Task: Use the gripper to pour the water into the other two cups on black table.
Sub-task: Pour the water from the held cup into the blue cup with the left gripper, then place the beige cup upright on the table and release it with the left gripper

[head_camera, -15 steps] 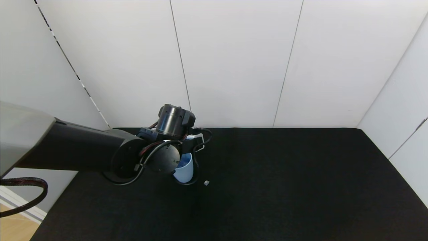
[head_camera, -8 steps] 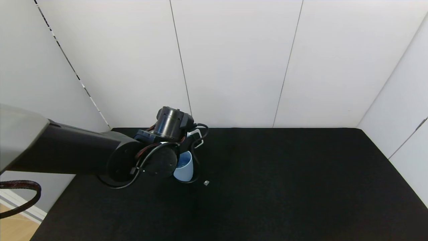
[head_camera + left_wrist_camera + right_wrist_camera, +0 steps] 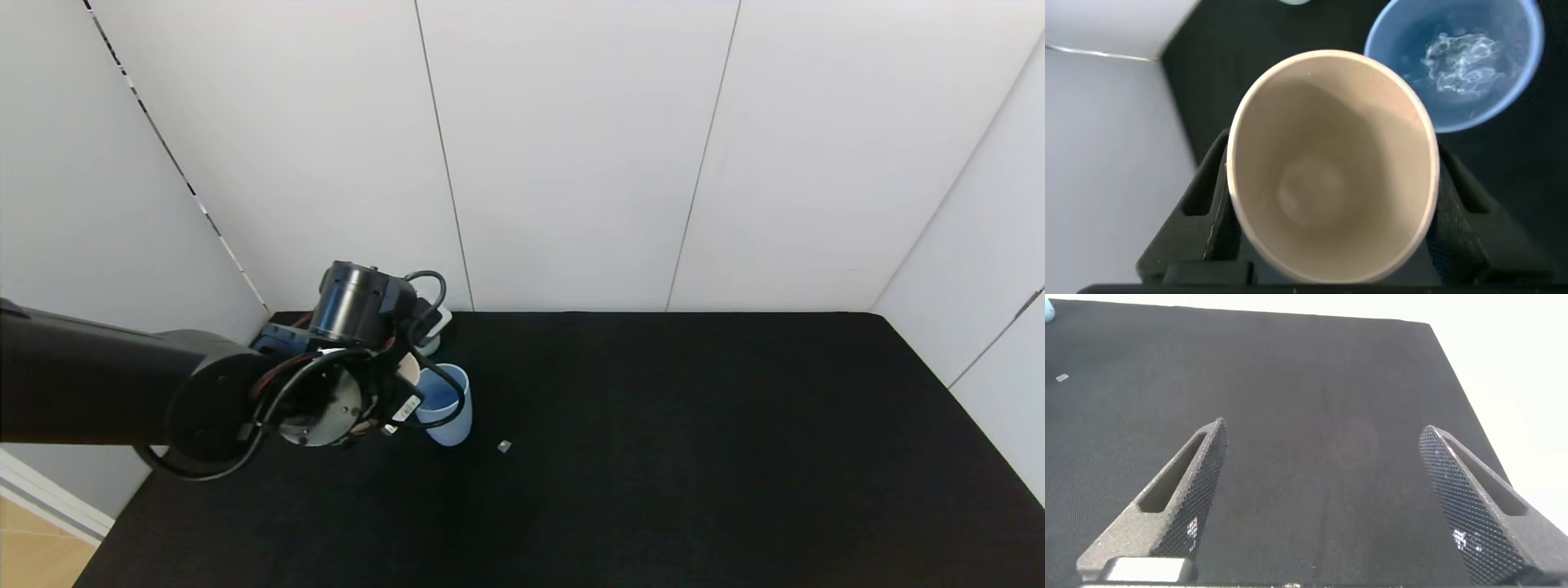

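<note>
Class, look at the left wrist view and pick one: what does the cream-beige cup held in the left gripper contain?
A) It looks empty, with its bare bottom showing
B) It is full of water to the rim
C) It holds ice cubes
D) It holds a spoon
A: the cream-beige cup, clamped between the left gripper's fingers, shows a bare bottom, while the water lies in the light blue cup beside it.
</note>
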`<state>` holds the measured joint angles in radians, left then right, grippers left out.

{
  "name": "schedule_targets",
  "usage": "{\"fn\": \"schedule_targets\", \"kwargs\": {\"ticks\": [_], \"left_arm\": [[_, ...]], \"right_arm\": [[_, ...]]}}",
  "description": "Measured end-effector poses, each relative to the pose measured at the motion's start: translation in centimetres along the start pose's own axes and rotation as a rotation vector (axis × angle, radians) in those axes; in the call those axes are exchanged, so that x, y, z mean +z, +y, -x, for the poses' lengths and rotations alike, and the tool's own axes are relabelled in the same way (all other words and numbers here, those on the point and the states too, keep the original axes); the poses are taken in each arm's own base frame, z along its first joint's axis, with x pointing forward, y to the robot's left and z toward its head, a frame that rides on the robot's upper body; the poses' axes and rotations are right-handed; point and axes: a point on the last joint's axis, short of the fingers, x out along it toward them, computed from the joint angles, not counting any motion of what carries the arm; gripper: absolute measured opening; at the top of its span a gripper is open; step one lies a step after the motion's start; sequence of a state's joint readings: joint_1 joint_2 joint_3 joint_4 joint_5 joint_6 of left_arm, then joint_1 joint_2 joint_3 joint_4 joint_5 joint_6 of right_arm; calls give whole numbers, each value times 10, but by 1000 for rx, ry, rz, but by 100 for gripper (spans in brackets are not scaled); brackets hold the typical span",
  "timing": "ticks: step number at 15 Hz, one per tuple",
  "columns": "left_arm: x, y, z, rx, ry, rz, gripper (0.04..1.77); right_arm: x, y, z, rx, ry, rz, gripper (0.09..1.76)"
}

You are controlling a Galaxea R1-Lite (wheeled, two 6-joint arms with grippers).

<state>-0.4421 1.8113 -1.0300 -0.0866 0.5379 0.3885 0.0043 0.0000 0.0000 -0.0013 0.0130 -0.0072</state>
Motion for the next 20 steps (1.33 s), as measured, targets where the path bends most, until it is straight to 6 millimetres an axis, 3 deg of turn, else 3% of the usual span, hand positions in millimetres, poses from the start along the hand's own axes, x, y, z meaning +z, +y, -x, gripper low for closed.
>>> {"fn": "schedule_targets", "kwargs": {"ticks": [4, 8, 11, 16, 20], "left_arm": [[-14, 23, 14, -94, -91, 256, 125], [-18, 28, 31, -144, -240, 397, 125], [-18, 19, 47, -296, -302, 479, 125], [-6, -6, 73, -471, -369, 466, 125], [17, -32, 67, -514, -361, 488, 125]], "right_arm": [[0, 0, 0, 0, 0, 0, 171], [0, 0, 0, 0, 0, 0, 171], [0, 0, 0, 0, 0, 0, 171], [0, 0, 0, 0, 0, 0, 171], [0, 0, 0, 0, 0, 0, 171]]}}
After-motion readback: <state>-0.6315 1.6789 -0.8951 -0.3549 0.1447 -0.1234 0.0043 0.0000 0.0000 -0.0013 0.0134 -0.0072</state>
